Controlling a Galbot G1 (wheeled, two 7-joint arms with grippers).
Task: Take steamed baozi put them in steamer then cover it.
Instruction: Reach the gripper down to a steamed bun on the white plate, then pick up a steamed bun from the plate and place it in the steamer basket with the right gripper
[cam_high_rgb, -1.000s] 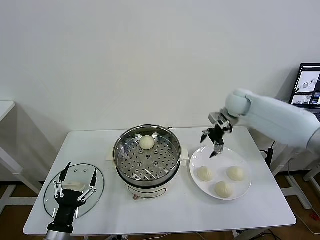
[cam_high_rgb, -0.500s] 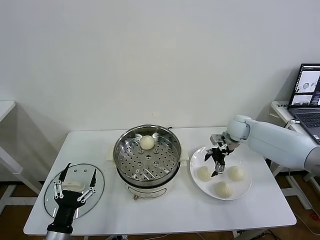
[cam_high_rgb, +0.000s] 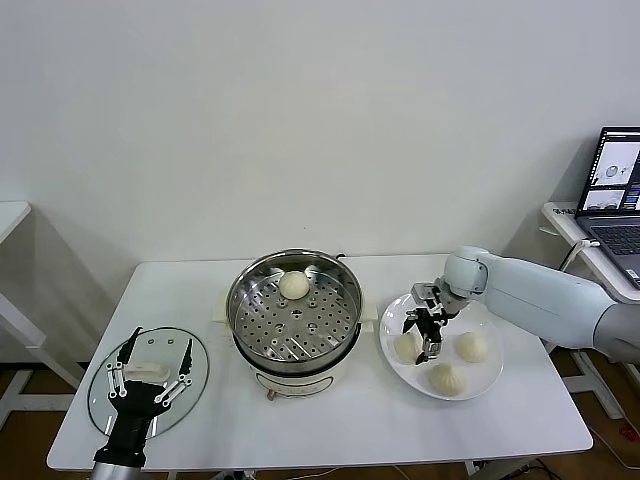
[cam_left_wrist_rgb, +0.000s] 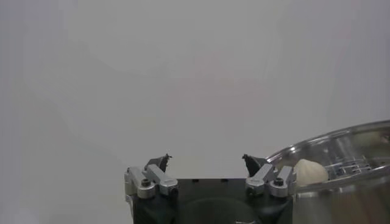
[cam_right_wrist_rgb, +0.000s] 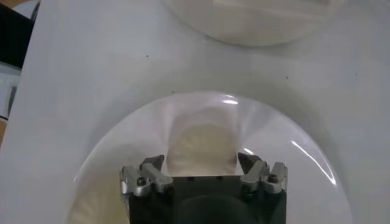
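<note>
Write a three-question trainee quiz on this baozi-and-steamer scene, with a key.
1. How many baozi lie on the white plate?
2. True or false: the cover sits on the steamer.
3. Which gripper is at a bun: (a) left, (b) right?

Key
1. Three; the fourth baozi is already on the steamer's tray.
2. False. The cover lies on the table to the steamer's left, with the open left gripper over it.
3. (b). The right gripper is down at the plate, its fingers on either side of the leftmost bun.
</note>
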